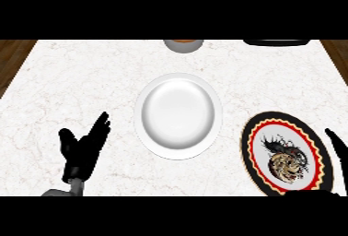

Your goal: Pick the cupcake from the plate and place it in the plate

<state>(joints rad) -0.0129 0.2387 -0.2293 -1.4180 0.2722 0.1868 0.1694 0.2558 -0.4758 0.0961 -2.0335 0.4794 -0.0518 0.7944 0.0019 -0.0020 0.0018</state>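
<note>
Left hand [83, 147] sits low at the left on the white marbled counter [61, 83], fingers straight and spread, thumb out, holding and touching nothing. Plain white round plate [178, 115] lies mid-counter with nothing on it; a grey cup-like object with a brown top, possibly the cupcake [183, 44], is cut off at the far edge above it, and I cannot tell what it rests on. Black-rimmed round plate with red-and-cream border and a dragon-like picture [285, 154] lies at the right; right hand [338, 147] shows only in part, as dark pieces beside that plate's right rim and over its bottom edge, so its fingers' state cannot be told.
</note>
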